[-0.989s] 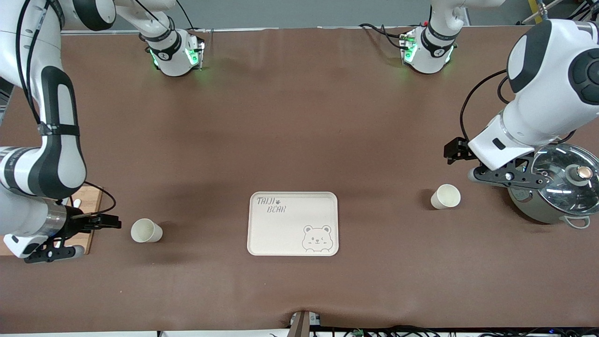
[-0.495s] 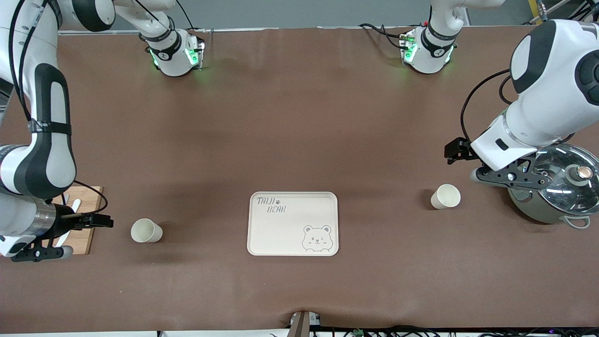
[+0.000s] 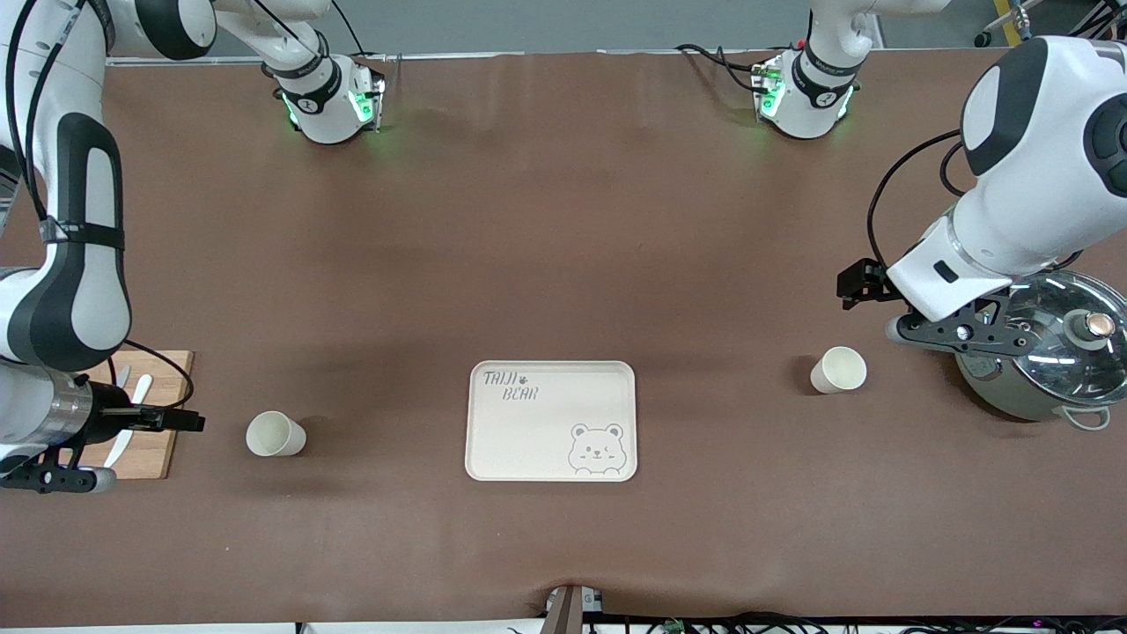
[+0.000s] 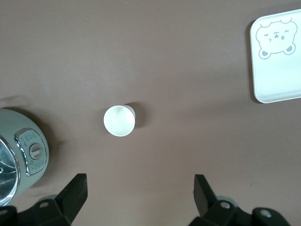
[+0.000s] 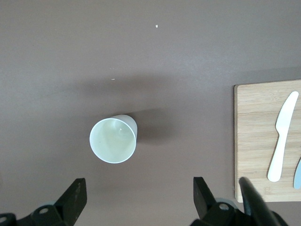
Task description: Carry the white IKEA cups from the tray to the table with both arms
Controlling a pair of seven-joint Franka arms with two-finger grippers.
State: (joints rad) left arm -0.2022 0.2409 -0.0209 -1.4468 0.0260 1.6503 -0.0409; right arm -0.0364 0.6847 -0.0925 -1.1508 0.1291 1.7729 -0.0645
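Two white cups stand upright on the brown table, one (image 3: 276, 434) toward the right arm's end, one (image 3: 838, 369) toward the left arm's end. The cream bear-printed tray (image 3: 528, 440) lies between them with nothing on it. My right gripper (image 3: 57, 480) is open and empty over the wooden board's edge, apart from its cup (image 5: 113, 140); its own view shows it (image 5: 139, 195) with wide jaws. My left gripper (image 3: 955, 333) is open and empty beside the pot, apart from its cup (image 4: 119, 120); its own view shows it (image 4: 139, 193) over bare table.
A steel pot with a glass lid (image 3: 1048, 357) stands at the left arm's end, also in the left wrist view (image 4: 19, 155). A wooden board (image 3: 154, 449) with a white knife (image 5: 281, 136) lies at the right arm's end. The tray's corner shows in the left wrist view (image 4: 277, 61).
My right gripper has drawn back from its cup toward the right arm's end of the table, over the board. The left arm has hardly moved. Both cups stay put.
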